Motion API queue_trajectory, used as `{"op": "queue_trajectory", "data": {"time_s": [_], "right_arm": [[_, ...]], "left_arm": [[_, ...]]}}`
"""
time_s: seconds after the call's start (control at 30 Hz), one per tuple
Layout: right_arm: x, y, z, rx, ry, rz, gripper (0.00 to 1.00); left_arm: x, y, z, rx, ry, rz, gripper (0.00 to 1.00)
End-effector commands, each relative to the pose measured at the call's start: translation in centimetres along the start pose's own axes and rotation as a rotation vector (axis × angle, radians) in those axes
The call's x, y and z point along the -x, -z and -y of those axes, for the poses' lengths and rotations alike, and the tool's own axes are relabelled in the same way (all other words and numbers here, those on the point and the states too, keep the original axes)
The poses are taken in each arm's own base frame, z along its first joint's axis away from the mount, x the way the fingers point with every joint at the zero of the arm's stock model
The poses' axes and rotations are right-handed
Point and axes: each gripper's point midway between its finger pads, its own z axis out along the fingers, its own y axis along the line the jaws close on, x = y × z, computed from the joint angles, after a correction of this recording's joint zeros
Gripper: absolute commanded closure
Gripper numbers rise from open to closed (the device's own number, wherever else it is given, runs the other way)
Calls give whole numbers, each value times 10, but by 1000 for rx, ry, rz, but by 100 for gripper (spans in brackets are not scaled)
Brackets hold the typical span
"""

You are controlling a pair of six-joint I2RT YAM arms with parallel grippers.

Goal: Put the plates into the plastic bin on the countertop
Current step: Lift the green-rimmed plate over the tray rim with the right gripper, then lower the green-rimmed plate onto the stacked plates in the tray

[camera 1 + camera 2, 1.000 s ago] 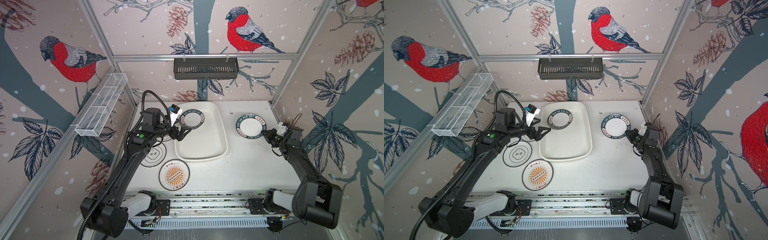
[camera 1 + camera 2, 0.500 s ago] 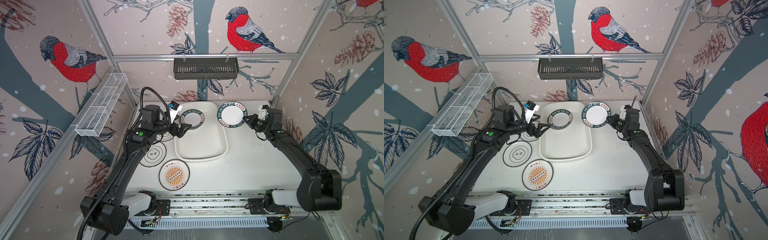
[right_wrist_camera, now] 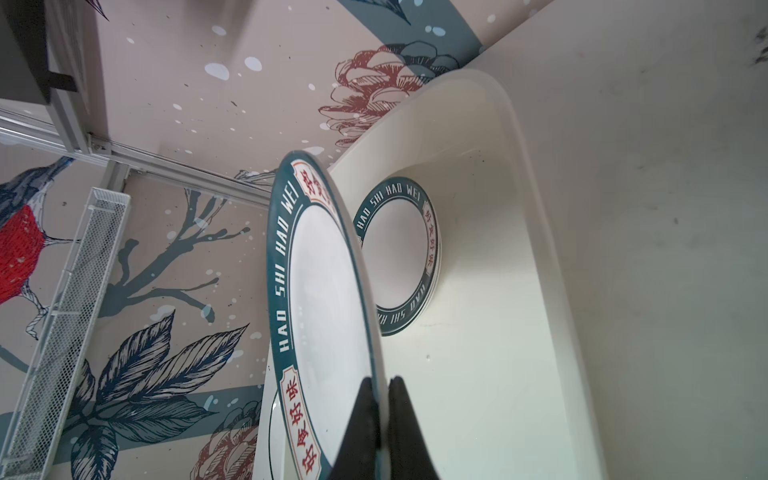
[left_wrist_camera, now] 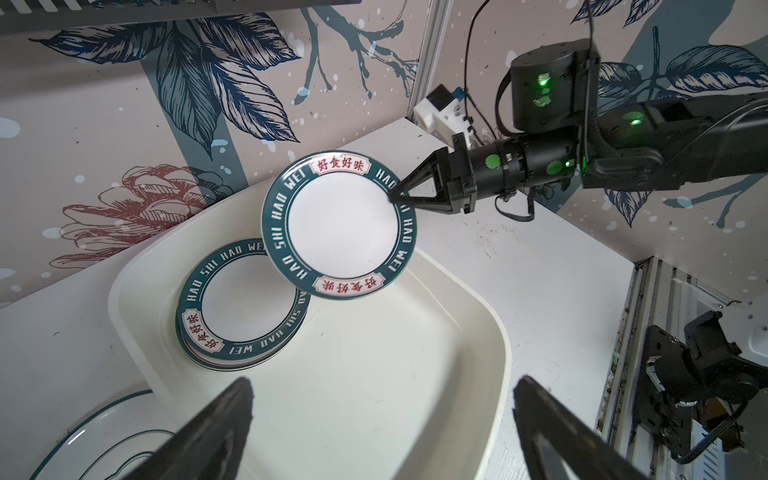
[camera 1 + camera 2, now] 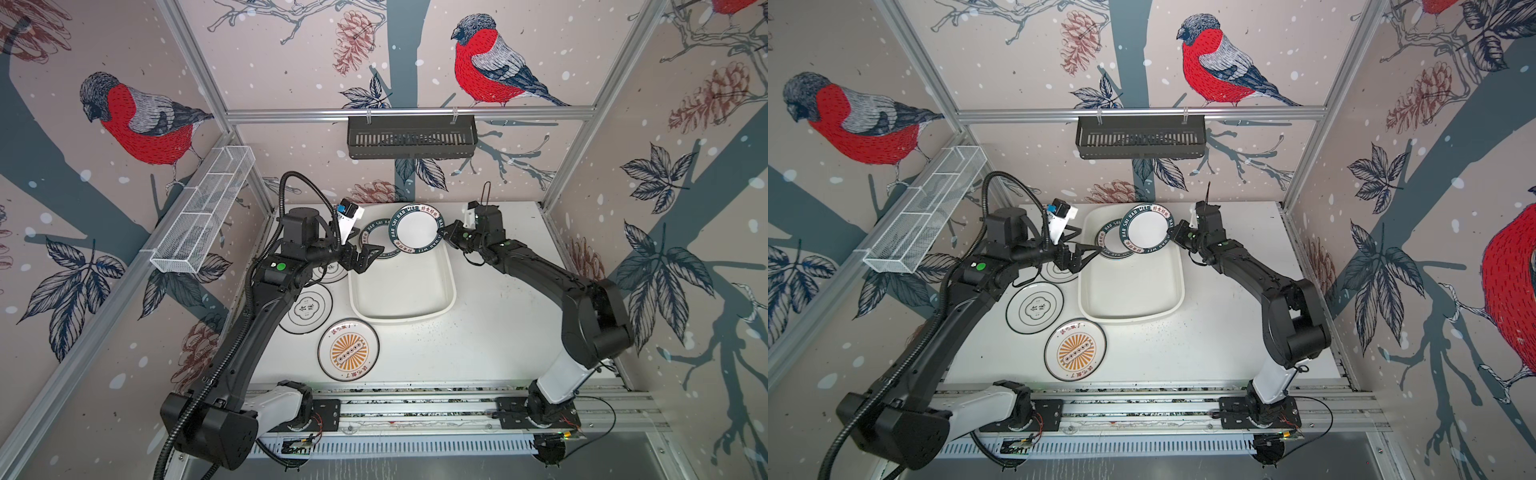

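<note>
Now plate [image 5: 417, 227] shifted above bin [image 5: 401, 291], right jaws clenching it; left jaws spread, apparently empty.

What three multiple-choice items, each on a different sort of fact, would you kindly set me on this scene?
1. Where is the plate in the right gripper?
A. in the air over the plastic bin's far end
B. flat on the bin floor
C. outside the bin

2. What colour is its wide rim band?
A. yellow
B. dark green
C. purple

3. How is the left gripper?
A. shut on a plate
B. open, empty
C. shut, empty

A: it hangs tilted above the stacked plates.
B: the lettered band is dark green.
B: its jaws stand wide apart.
</note>
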Motion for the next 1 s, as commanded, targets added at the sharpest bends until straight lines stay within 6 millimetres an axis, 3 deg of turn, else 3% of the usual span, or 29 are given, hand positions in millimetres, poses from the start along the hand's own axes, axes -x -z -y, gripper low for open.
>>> {"op": "queue_trajectory", "data": {"time_s": [0.0,0.27,0.5,0.97], "right_arm": [[8,-17,-16,50,20,32,93],[-11,-69,-5,49,1,-40,93],[-21,-104,4,47,-22,-81,93],[-29,-136,23,-3,-30,-137,90]], "left_arm": [[9,2,2,-10,-15,29,3],[7,6,3,-2,-23,26,3],[6,8,6,-4,-23,28,3],[9,10,7,-2,-17,45,3]]}}
